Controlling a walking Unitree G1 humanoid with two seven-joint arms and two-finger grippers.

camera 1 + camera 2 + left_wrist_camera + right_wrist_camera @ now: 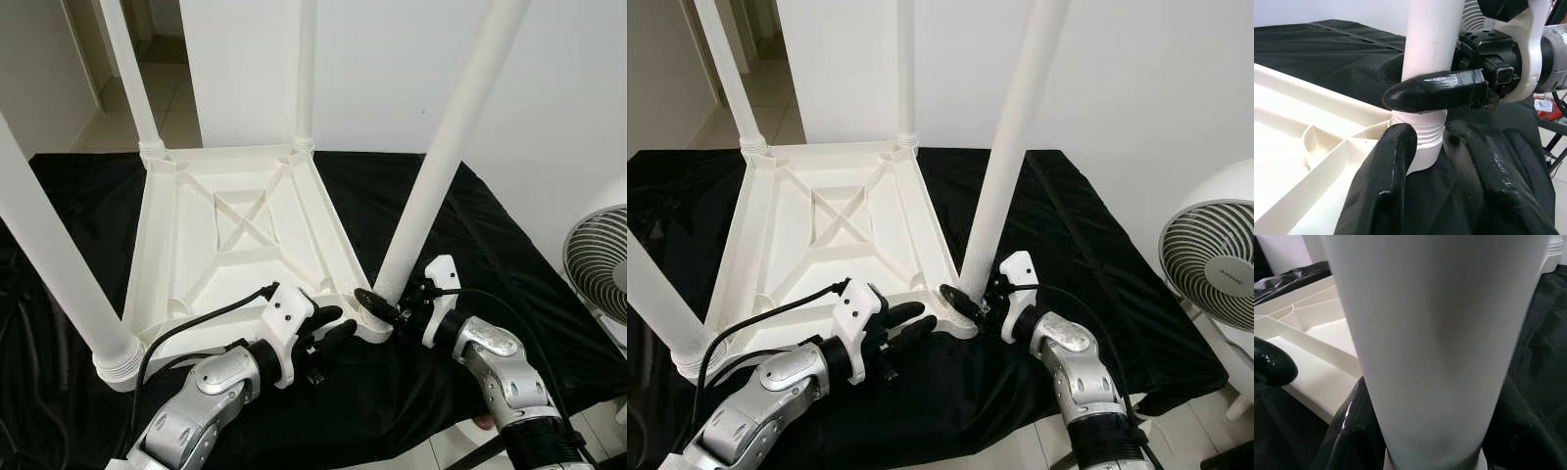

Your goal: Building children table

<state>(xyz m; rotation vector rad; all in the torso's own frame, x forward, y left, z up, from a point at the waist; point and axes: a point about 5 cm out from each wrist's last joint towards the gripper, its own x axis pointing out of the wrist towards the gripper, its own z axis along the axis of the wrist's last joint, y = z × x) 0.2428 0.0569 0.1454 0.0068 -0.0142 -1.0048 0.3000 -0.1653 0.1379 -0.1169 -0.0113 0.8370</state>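
home interior, tiled hallway [162,93], fan [1215,264]

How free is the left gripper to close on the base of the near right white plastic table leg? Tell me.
Probably not free. The left gripper sits just beside the near right white plastic table leg, but the right gripper is already clamped around its base, taking up the grip space there.
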